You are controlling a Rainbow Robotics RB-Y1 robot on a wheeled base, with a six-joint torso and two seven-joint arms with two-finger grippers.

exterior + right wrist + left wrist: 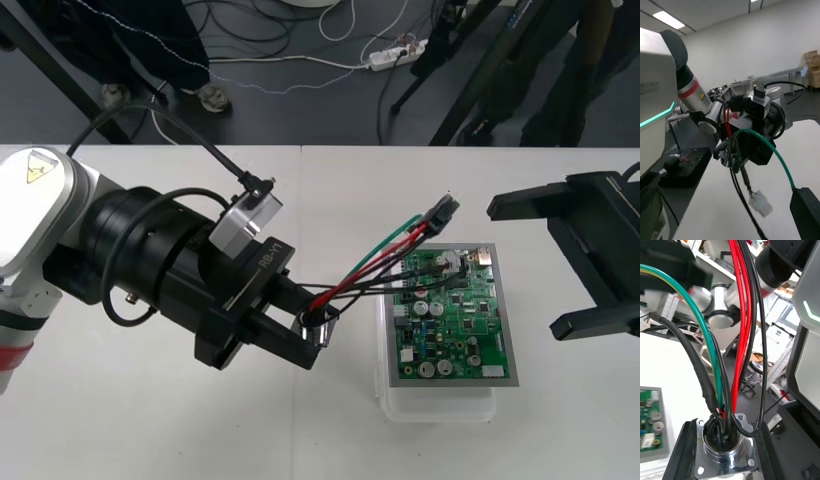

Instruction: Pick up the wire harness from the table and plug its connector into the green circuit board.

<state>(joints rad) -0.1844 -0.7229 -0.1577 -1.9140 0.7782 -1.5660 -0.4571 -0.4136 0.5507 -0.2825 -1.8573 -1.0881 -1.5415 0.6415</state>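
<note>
- Front view: the wire harness point(372, 268) is clenched at its socket end by the left gripper point(312, 335); its plug point(441, 214) is held unplugged near the far edge of the green circuit board point(455, 315), which sits on a white base point(440, 405). The right gripper point(525, 268) is spread wide beside the board.
- Right wrist view: wires point(784, 165) are seen hanging from the left gripper point(733, 157).
- Left wrist view: the flanged socket point(725, 452) is pinched between the fingers point(682, 450).

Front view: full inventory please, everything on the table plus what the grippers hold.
table: one; light; under everything
base: one; white; on table, right of centre
circuit board: one; green; on base
wire harness: one; red, black, green wires; raised, left of board
plug: one; black; by board's far left corner, not plugged in
socket: one; silver, flanged; in left gripper
left gripper: one; black; shut on socket, left of board
right gripper: one; black; open, empty, right of board
</note>
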